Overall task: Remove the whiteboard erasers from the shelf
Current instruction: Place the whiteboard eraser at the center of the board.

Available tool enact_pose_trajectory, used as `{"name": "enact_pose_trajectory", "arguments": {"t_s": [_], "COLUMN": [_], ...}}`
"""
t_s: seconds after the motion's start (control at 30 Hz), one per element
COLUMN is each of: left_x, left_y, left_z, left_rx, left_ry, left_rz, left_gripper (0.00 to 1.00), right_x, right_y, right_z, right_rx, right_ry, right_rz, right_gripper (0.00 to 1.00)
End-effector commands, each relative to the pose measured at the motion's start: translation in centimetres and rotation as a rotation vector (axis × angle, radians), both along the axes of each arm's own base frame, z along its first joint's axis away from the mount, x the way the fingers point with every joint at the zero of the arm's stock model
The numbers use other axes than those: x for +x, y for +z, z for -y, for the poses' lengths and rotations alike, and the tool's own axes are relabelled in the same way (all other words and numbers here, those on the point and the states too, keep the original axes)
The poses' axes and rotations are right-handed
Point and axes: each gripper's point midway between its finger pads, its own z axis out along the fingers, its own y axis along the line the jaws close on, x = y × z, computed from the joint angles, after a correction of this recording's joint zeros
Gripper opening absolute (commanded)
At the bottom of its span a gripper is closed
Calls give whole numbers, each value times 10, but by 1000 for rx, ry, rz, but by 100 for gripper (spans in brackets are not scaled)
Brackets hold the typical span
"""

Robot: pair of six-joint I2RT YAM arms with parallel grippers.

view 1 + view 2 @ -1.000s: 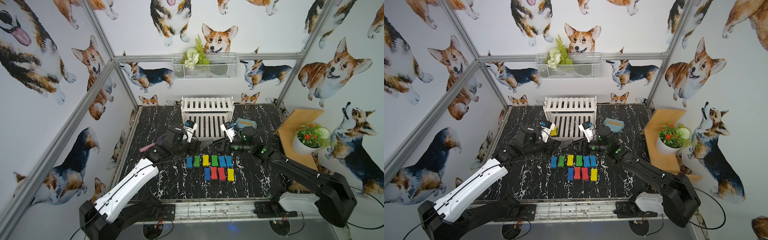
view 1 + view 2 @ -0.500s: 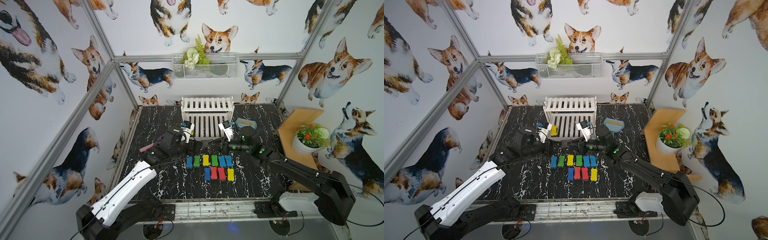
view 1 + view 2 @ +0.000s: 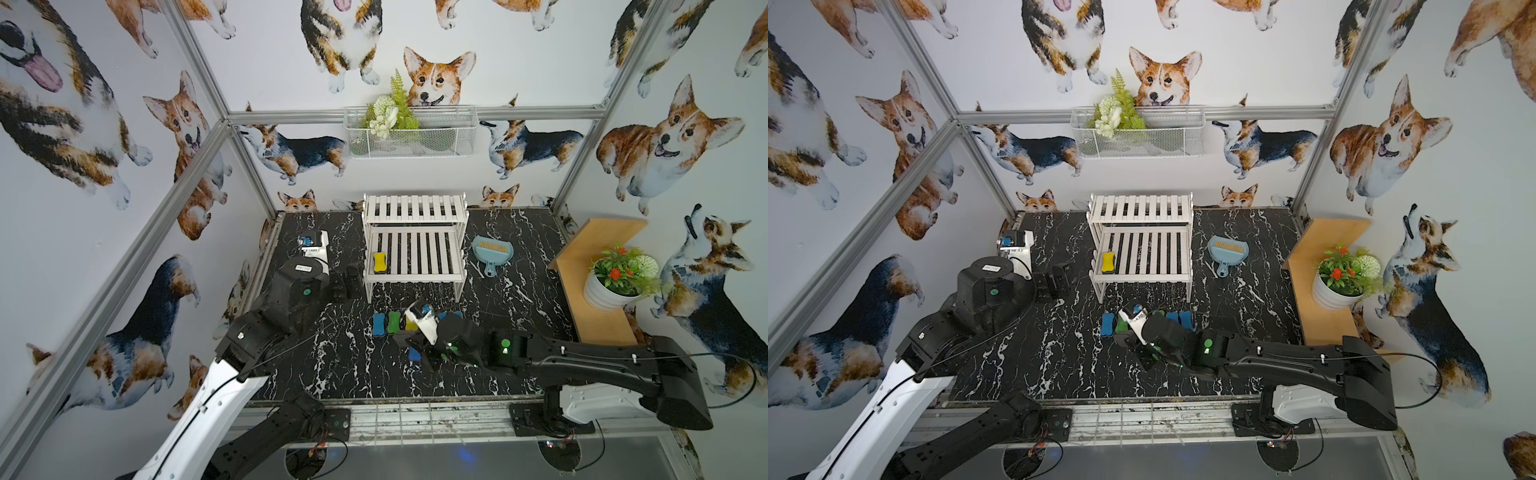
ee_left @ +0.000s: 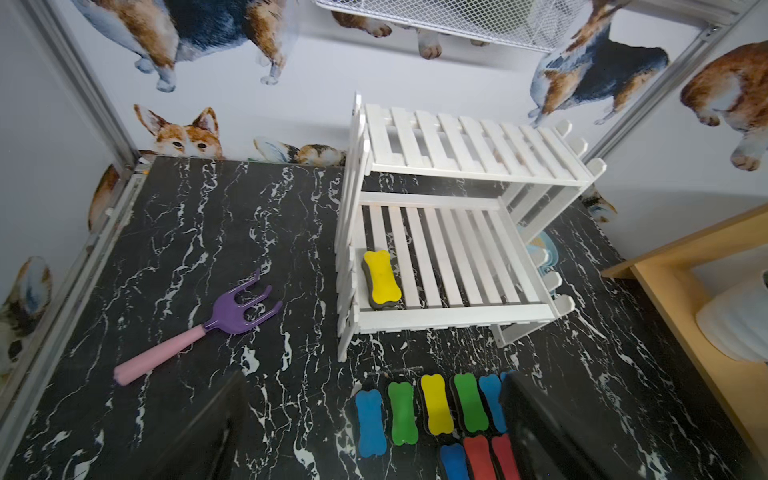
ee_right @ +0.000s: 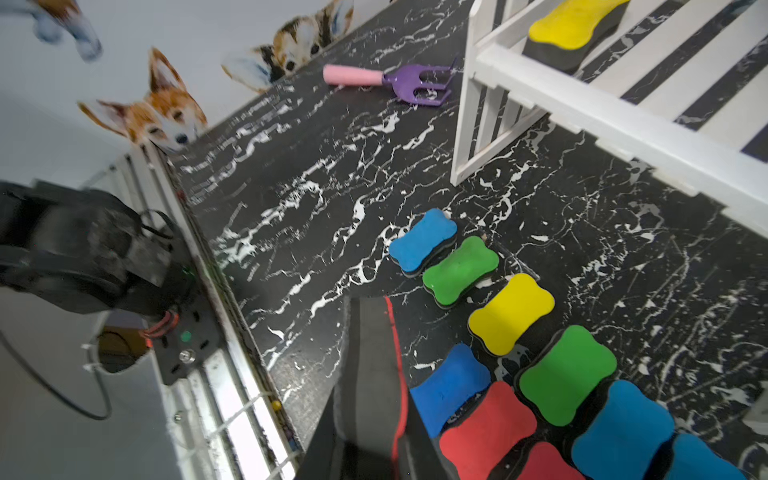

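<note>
**Yellow eraser is the only 1 on the shelf**

Yellow foam on top and dark felt below: 1 whiteboard eraser (image 3: pixel 379 262) lies flat on the low tier of the white shelf (image 3: pixel 415 277). It sits at the front corner, on the robot's left. The top tier has nothing on it.

The left gripper (image 3: pixel 1052 282) hangs just beside that end of the shelf and does not touch it. Its fingers are spread wide, with nothing between them. The left wrist view looks right at the yellow eraser. I think this gripper is aimed there because it is the nearest 1. The eraser lies long-ways from front to back, so a squeeze across its thin middle should hold it well.

The right gripper (image 3: pixel 415 347) is low over the black marble bench (image 3: pixel 332 374), in front of the shelf. It is pinching a red eraser (image 5: pixel 365 357) turned on its edge. Only the dark felt and a thin red line show. Held like this, it still has to be laid flat, I think.

The other erasers lie flat on the bench in 2 tidy rows, colour side up. 9 of them show in the right wrist view. The rows keep them packed close and close in front of the shelf. The red eraser hangs just beside the blue eraser (image 5: pixel 449 386) at the end of the near row. That bare spot looks like the place it is meant for.
</note>
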Motion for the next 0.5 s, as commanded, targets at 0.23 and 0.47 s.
{"name": "enact_pose_trajectory", "arguments": {"t_s": [0.23, 0.47], "left_x": [3, 2], "left_y": [-9, -11], "left_z": [-7, -7], "left_rx": [46, 49], "left_ry": [32, 30], "left_rz": [-27, -28], "left_gripper": [99, 99], "right_x": [-6, -2], "right_y": [-61, -83], "right_z": [-10, -24], "right_rx": [-379, -514], "right_ry": [-40, -65], "right_rz": [229, 340], "right_gripper": [4, 5]}}
